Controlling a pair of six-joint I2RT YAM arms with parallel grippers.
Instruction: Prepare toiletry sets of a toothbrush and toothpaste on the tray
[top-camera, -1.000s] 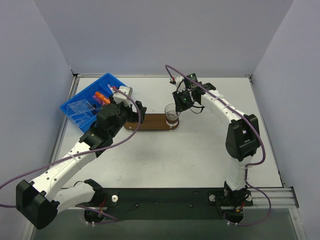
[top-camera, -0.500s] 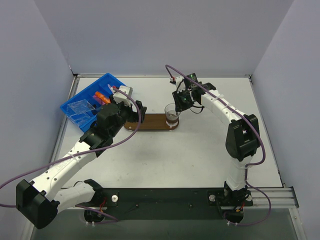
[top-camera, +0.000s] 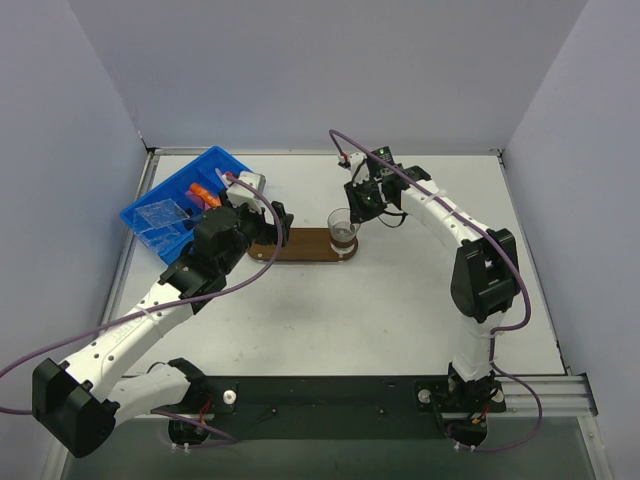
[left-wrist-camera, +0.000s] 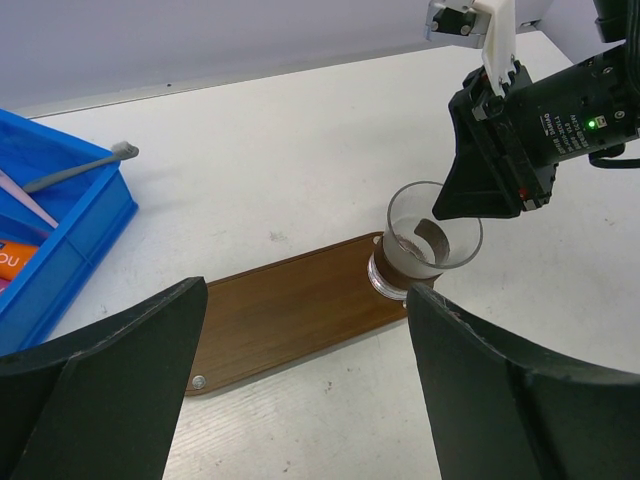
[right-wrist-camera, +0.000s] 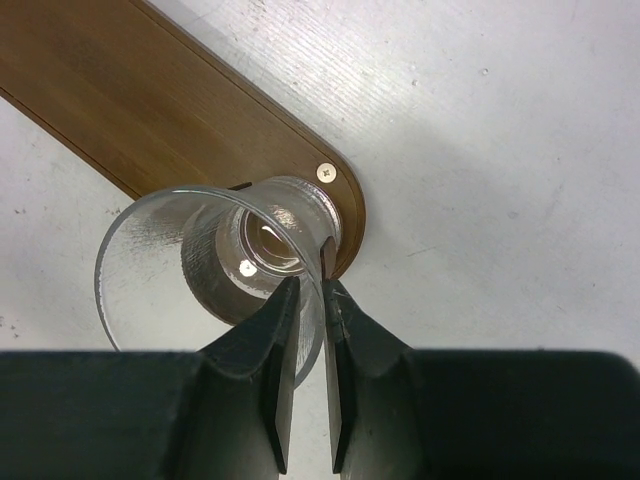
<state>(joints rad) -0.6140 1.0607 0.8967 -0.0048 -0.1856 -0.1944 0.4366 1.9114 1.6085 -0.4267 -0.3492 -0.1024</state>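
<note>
The right gripper (right-wrist-camera: 310, 290) is pressed together on the near wall of the cup (right-wrist-camera: 170, 250), one finger inside the rim and one outside. The clear cup stands upright on the right end of the tray (left-wrist-camera: 290, 320), its base right at the rounded tip beside the screw. The left gripper (left-wrist-camera: 310, 300) is spread wide and empty, hovering over the tray's left part. The toothpaste (top-camera: 205, 193) lies in the blue bin (left-wrist-camera: 90, 225) to the far left, and a grey brush (left-wrist-camera: 75, 170) rests over the bin's wall; no set is on the tray yet.

The grip is a thin pinch on smooth glass. A lift could let the cup swing or slip out. A sideways pull could drag the tray or tip the cup off the end. The arms are close, so a left reach along the tray risks knocking the right one.
</note>
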